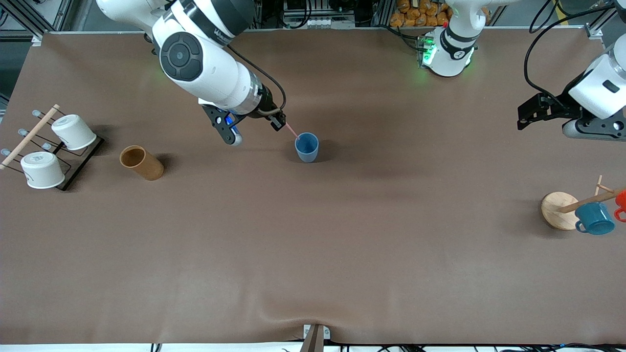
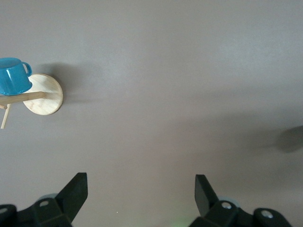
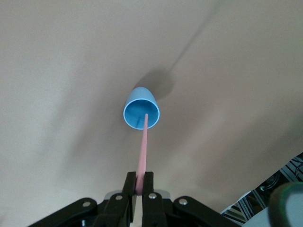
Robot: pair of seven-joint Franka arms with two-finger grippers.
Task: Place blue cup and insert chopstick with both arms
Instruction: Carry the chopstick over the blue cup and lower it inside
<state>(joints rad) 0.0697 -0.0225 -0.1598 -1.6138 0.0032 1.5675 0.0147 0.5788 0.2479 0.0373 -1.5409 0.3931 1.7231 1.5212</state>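
Observation:
The blue cup (image 1: 307, 147) (image 3: 141, 108) stands upright near the middle of the table. My right gripper (image 1: 279, 121) (image 3: 140, 182) is shut on the pale-pink chopstick (image 1: 291, 131) (image 3: 142, 151), which slants down from the jaws to the cup. Its free tip is at the cup's mouth, just over the rim. My left gripper (image 1: 525, 115) (image 2: 141, 191) hangs open and empty over bare table at the left arm's end, and that arm waits.
A brown cup (image 1: 142, 163) stands upright toward the right arm's end, beside a black rack (image 1: 73, 166) with two white cups. At the left arm's end a wooden mug stand (image 1: 557, 210) (image 2: 45, 94) carries a teal mug (image 1: 594, 218) (image 2: 13, 75) and an orange one.

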